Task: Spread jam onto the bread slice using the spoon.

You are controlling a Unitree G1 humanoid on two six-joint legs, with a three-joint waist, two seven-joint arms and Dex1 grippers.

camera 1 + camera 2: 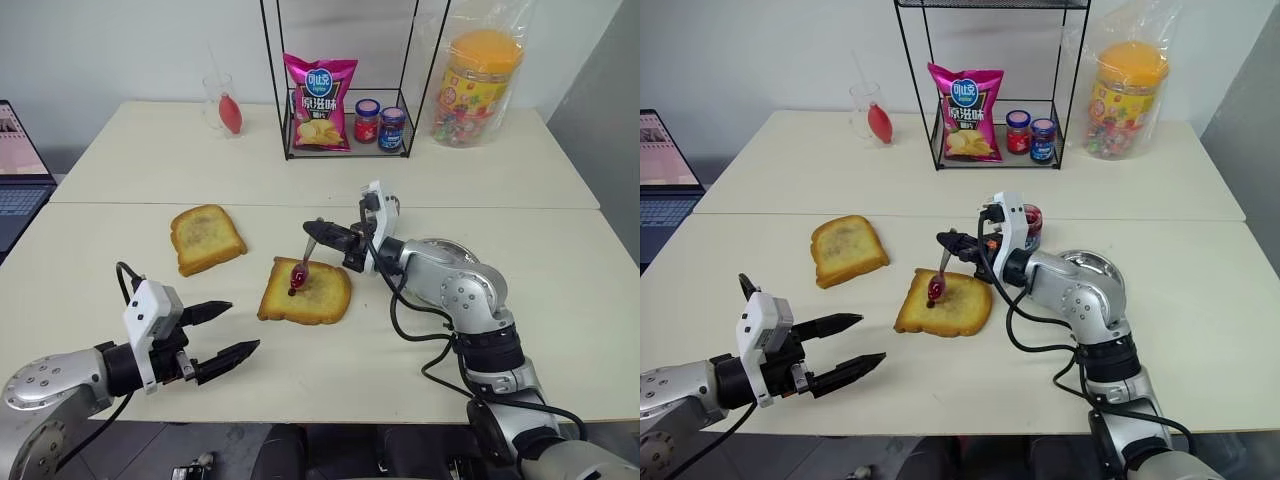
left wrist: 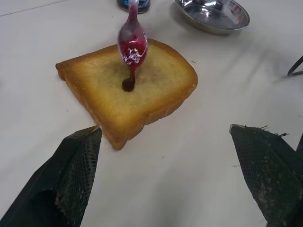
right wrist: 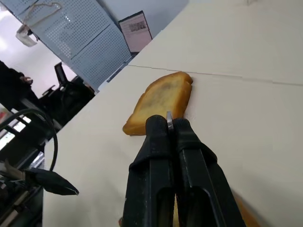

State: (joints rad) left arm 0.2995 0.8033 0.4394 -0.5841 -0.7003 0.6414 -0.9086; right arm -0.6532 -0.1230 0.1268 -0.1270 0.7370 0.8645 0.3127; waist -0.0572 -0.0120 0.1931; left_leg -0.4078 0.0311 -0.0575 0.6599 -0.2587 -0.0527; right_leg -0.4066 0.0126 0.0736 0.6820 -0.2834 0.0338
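The golden bread slice [image 1: 318, 297] lies flat on the table in front of me. My right gripper [image 1: 312, 231] is shut on the handle of the spoon [image 1: 304, 262] and holds it tilted over the slice. Its red-smeared bowl [image 2: 132, 45] hangs just above the bread, and a thread of jam runs down to a dark blob [image 2: 128, 85] on the slice. The jam jar [image 1: 1032, 221] stands behind the right wrist, mostly hidden. My left gripper [image 1: 240, 326] is open, low over the table to the left of the slice and apart from it.
A second, darker-centred slice [image 1: 207, 238] lies further left. A steel dish [image 2: 213, 14] sits to the right, under my right forearm. At the back stand a wire rack [image 1: 345, 110] with a chip bag and two lidded jars, a candy tub [image 1: 478, 85] and a glass [image 1: 222, 103].
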